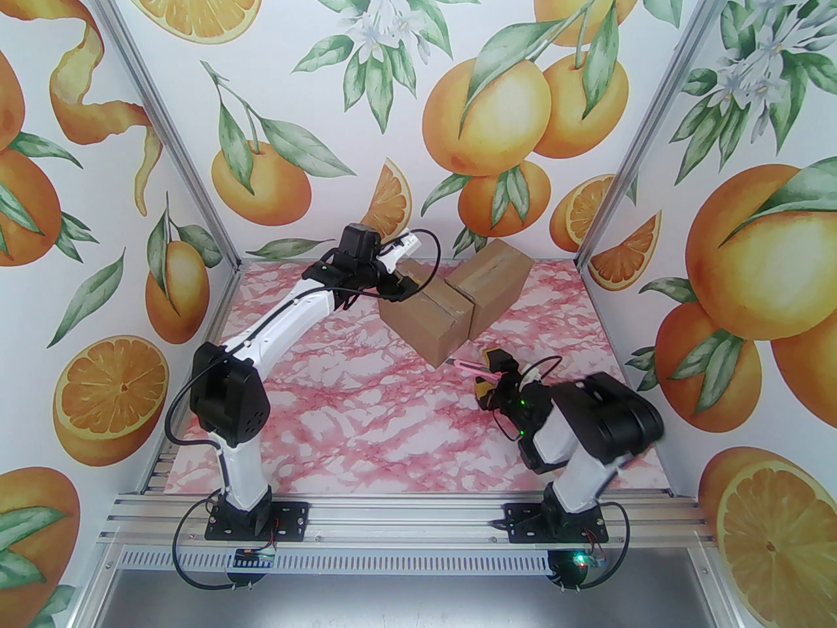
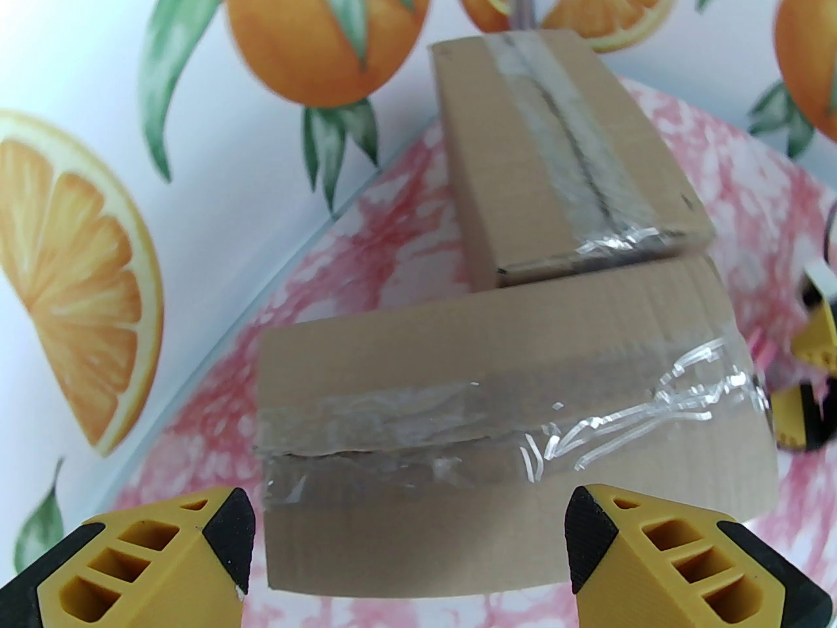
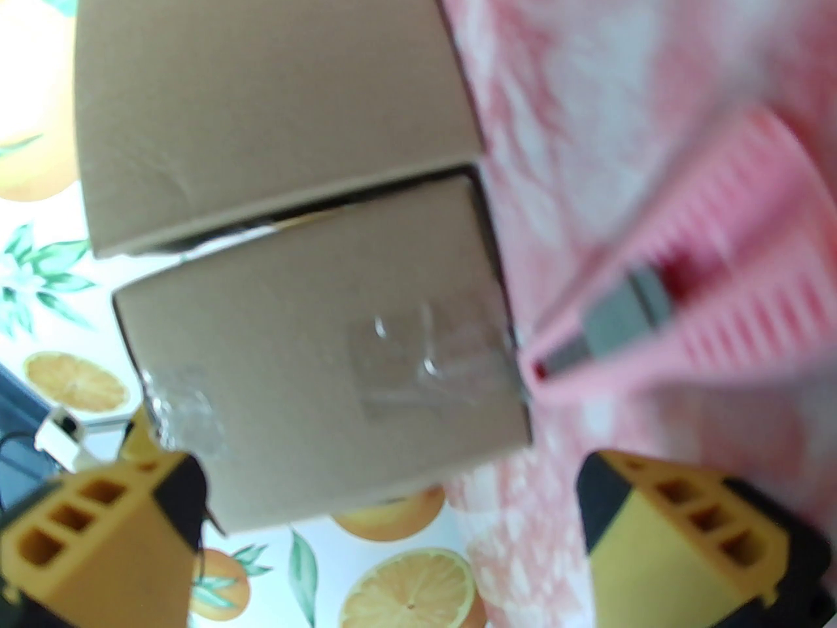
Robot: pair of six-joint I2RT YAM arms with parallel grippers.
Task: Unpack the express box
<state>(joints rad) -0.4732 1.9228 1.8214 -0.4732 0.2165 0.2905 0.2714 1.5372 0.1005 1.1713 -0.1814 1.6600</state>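
Pink-marbled table [image 1: 366,429] bears near box [image 1: 428,321] touching far box [image 1: 490,282]; pink cutter [image 1: 472,368] perhaps lying alongside.

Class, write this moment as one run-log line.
left jaws: open, at near box | right jaws: open, cutter ungripped | near box, far box: flaps closed

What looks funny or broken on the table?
The near cardboard box has clear tape that is wrinkled and slit open along its top seam. A pink box cutter looks loose between the wide-open right fingers, with its tip pointing at that box.
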